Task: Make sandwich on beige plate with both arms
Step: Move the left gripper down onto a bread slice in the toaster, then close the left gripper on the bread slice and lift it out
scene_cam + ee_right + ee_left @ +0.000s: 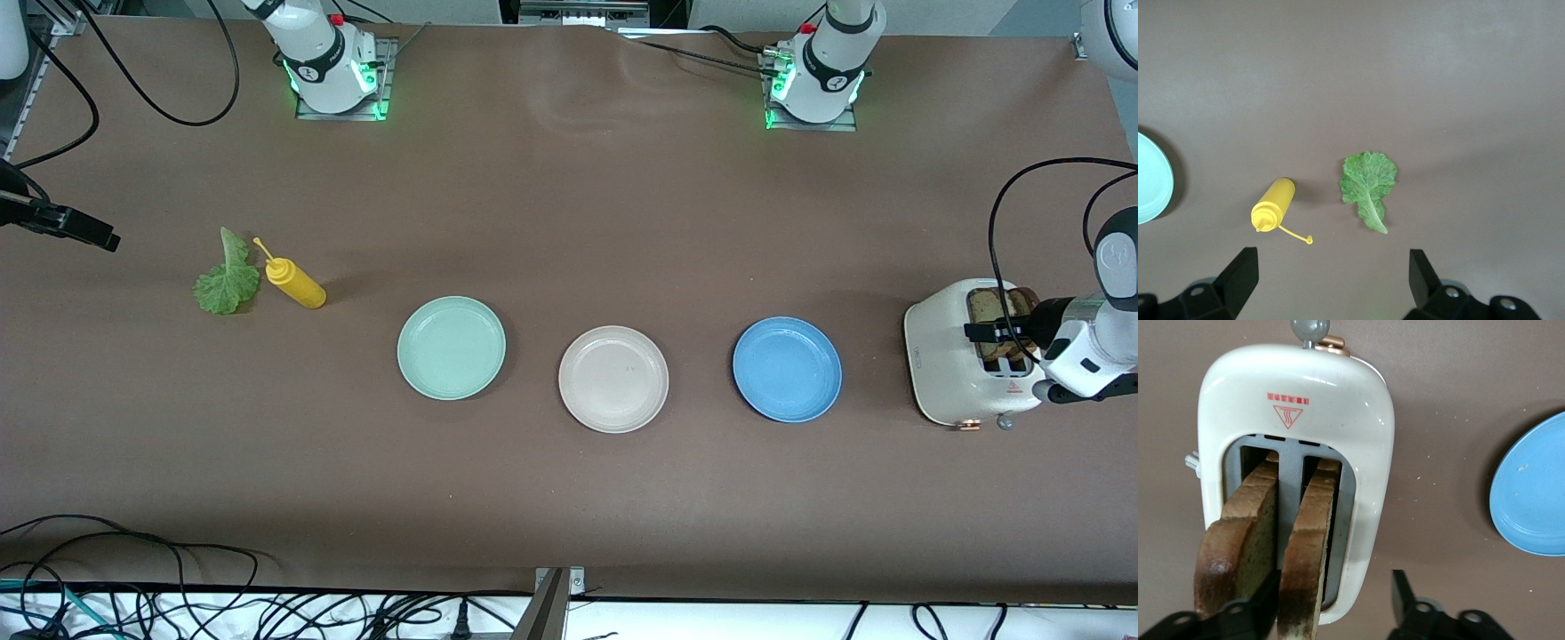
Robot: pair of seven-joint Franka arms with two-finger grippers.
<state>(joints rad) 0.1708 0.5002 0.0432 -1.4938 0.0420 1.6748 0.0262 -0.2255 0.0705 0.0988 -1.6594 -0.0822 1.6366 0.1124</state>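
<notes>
Two brown bread slices [1308, 540] [1238, 533] stand upright in the slots of a white toaster [942, 356] at the left arm's end of the table. My left gripper [997, 332] [1331, 583] is over the toaster and open. One finger [1261, 597] sits between the slices and the other finger [1403, 590] is outside the toaster, apart from it. The beige plate [613, 382] is bare at mid-table. A green lettuce leaf [224, 283] [1368, 180] lies toward the right arm's end. My right gripper [93, 233] [1331, 260] hangs open above the table by the leaf, holding nothing.
A yellow squeeze bottle [298, 284] [1273, 203] lies beside the lettuce. A mint-green plate [451, 348] and a blue plate [787, 369] [1535, 493] flank the beige plate. Cables run along the table edge nearest the front camera.
</notes>
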